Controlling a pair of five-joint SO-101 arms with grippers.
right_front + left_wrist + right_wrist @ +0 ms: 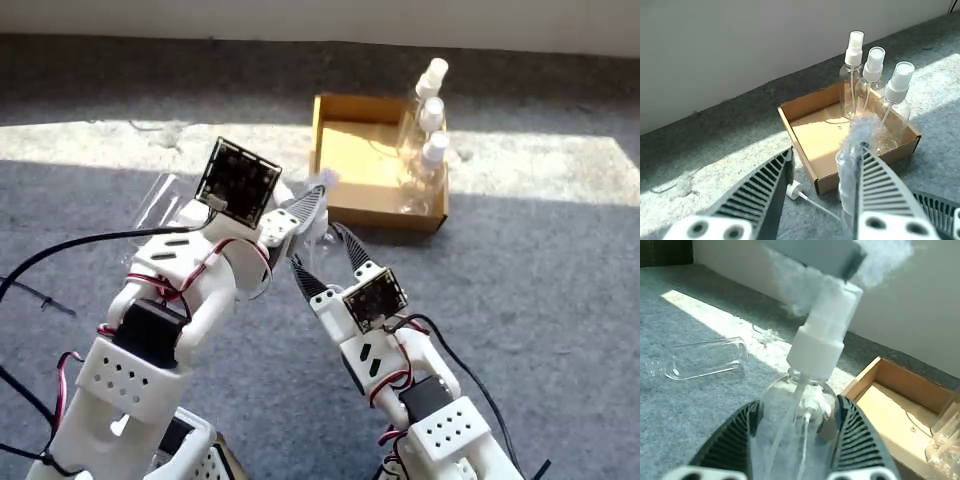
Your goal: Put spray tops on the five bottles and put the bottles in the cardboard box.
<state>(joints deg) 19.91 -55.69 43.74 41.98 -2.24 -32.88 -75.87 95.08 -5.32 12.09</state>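
High view: both arms reach forward over the carpet (560, 300) and meet just short of the cardboard box (350, 155). The right gripper (799, 409) has its fingers clamped on an upright bottle (790, 450). The left gripper (825, 150) tilts down over it, fingers apart, one against the bottle's spray top (822, 340). Three topped bottles (425, 140) stand along one side of the box. An uncapped bottle (700, 360) lies on its side well apart, and a loose spray top (795, 190) lies beside the box.

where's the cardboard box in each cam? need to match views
High view: open brown cardboard box, upper centre.
Left wrist view: box beyond the open left hand.
Right wrist view: box behind the gripped clear plastic bottle.
Shared landmark: clear spray bottles standing inside it.
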